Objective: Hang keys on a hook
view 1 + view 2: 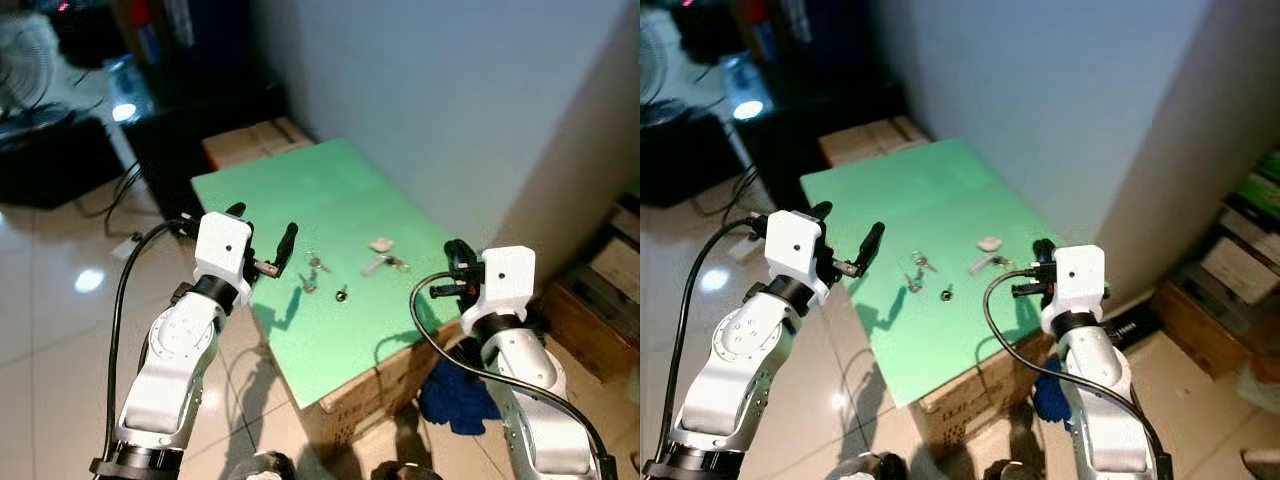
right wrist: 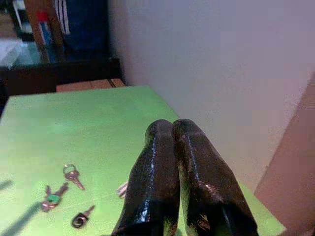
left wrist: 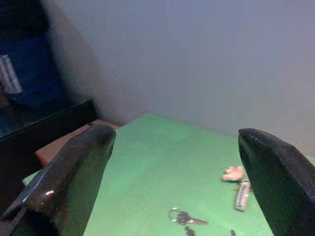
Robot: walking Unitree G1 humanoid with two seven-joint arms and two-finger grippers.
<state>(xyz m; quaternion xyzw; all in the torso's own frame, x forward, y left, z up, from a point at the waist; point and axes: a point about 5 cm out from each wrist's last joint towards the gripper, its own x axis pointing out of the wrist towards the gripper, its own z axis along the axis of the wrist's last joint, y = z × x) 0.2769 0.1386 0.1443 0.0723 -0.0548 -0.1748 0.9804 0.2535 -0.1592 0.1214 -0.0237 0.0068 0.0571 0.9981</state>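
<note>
Several keys [image 1: 314,272] are scattered on the green table [image 1: 300,190], near its middle, with a pale tag [image 1: 381,244] just beyond them. The left gripper [image 1: 262,238] is held wide open and empty above the table's left edge. The right gripper [image 2: 173,142] is pressed closed, holding nothing, at the right edge.

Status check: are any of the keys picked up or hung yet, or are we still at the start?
Still at the start. Done: nothing; the keys lie loose on the green table, beside a small white piece. In hand: nothing. The left pincer hovers open over the table's near-left edge, and the right pincer is shut and empty. Left: grasping a key and hanging it; I can't make out a hook.
</note>
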